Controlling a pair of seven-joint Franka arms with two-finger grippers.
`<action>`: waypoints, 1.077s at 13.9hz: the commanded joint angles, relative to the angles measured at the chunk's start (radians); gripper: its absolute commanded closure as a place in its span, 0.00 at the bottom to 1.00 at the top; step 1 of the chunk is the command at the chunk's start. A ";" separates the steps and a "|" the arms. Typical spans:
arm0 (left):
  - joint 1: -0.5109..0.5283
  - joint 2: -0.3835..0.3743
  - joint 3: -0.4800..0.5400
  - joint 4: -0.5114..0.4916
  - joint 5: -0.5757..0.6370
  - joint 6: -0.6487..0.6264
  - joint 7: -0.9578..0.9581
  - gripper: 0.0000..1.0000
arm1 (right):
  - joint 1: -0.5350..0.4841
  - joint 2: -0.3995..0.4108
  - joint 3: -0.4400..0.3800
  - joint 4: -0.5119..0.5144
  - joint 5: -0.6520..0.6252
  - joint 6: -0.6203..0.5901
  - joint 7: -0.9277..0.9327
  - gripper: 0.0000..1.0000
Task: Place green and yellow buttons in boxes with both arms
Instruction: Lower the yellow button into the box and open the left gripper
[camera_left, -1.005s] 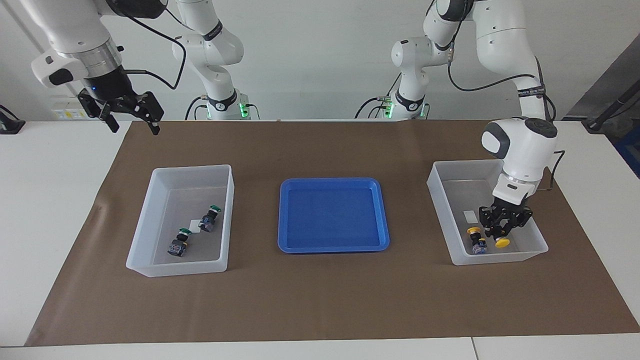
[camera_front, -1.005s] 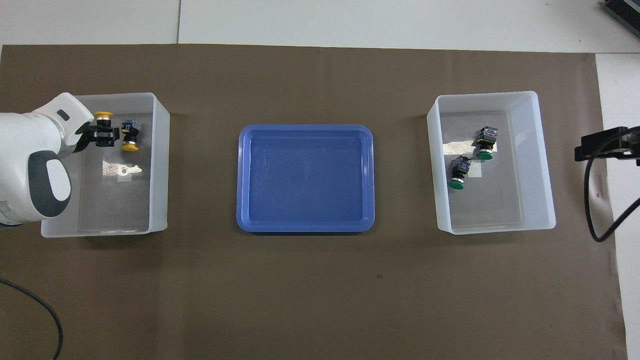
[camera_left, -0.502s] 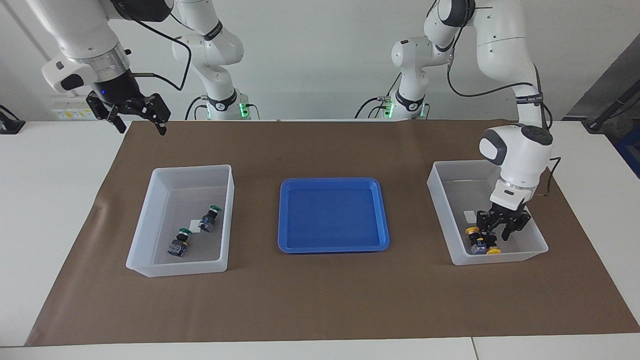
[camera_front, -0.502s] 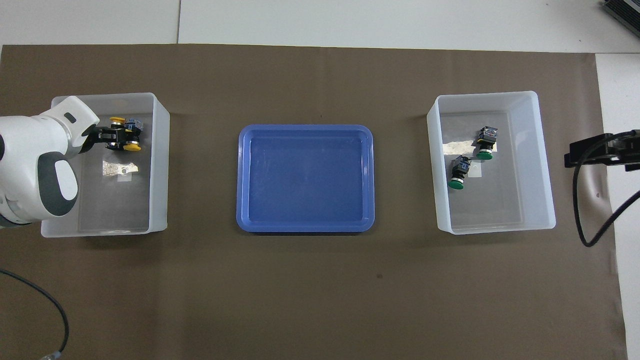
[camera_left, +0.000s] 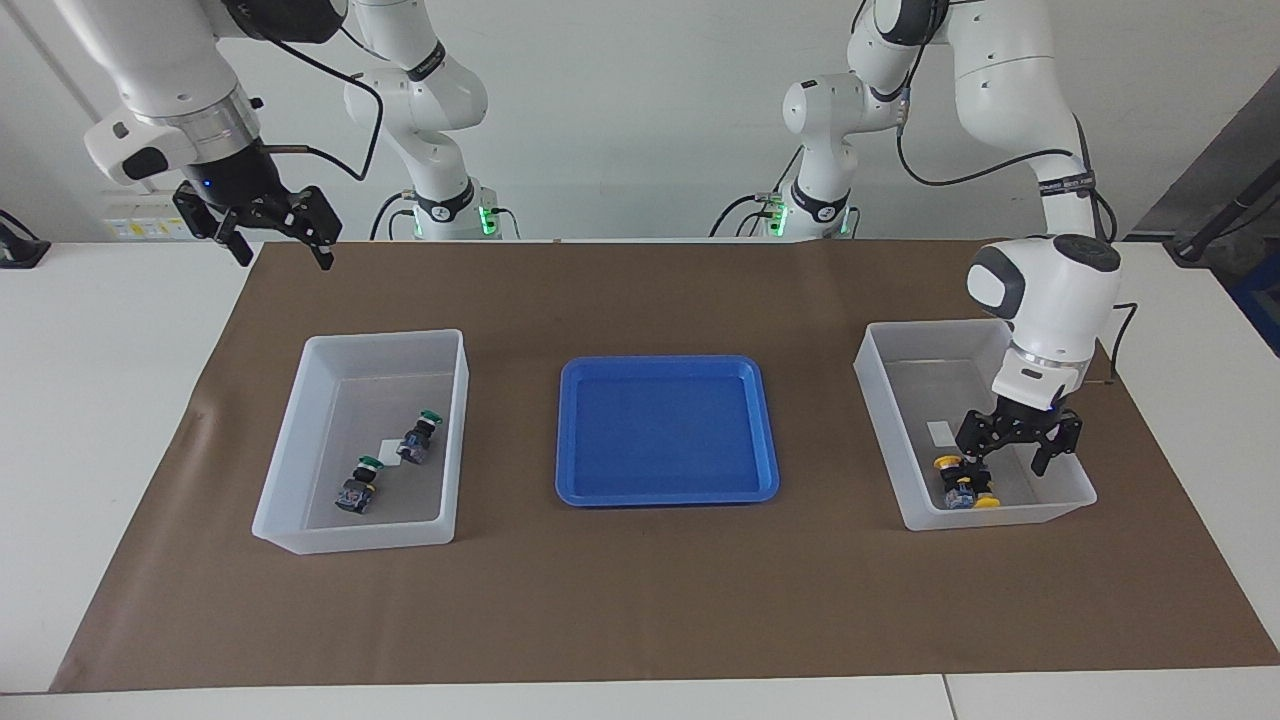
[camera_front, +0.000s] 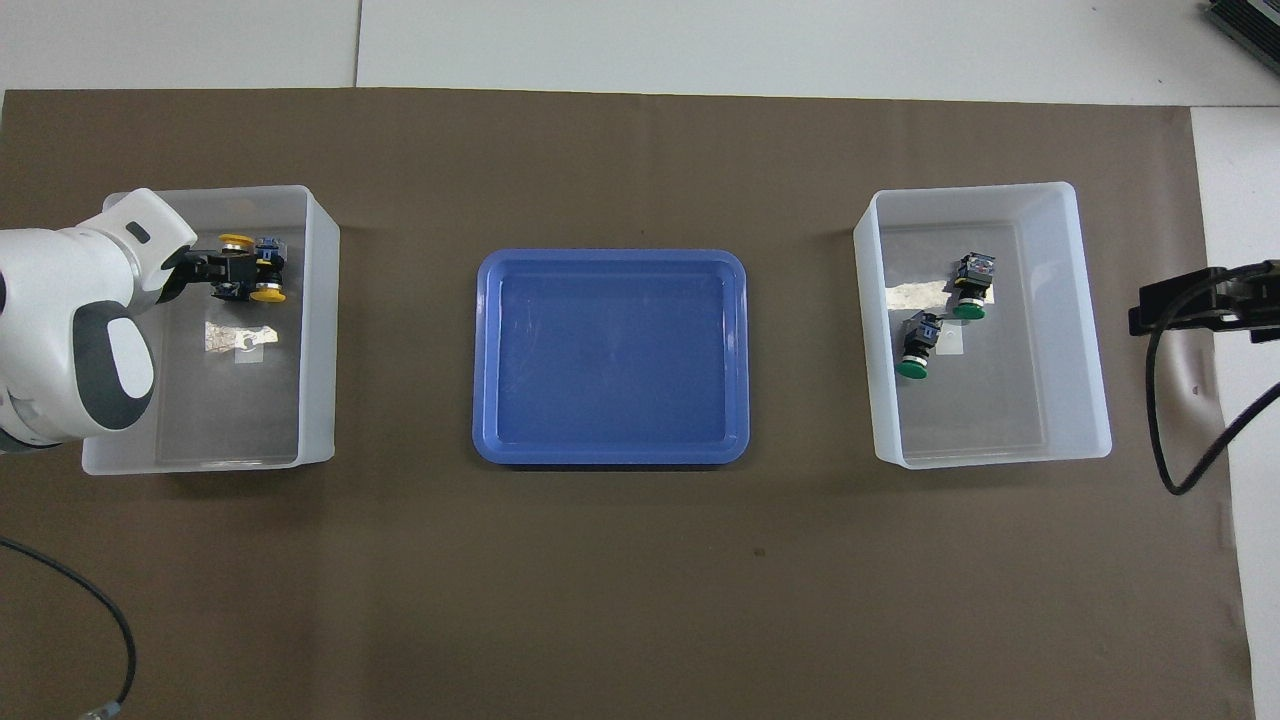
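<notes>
Fingers of the left gripper (camera_left: 1018, 462) stand apart inside the box (camera_left: 1082, 488) at the frame's right, above two yellow buttons (camera_left: 966, 488); the right gripper's (camera_left: 268, 240) fingers gape, waiting upper left; green buttons (camera_left: 388, 466) lie boxed; sorting looks finished.

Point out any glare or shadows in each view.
Overhead view: soft sheen on the shallow blue plastic tray and a bright glint on the floor of the translucent white bin with green-capped buttons. Facing view: both bins cast faint shadows on the brown mat; no harsh glare.
</notes>
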 joint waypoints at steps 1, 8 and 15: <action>-0.034 -0.102 0.001 -0.001 -0.011 -0.152 0.001 0.00 | -0.001 -0.027 -0.001 -0.029 -0.007 -0.002 -0.009 0.00; -0.166 -0.317 -0.001 0.002 0.002 -0.485 -0.171 0.00 | -0.012 -0.027 -0.003 -0.031 -0.007 -0.008 -0.058 0.00; -0.150 -0.241 -0.003 0.367 0.009 -0.849 -0.160 0.00 | -0.012 -0.027 -0.001 -0.031 -0.007 -0.008 -0.058 0.00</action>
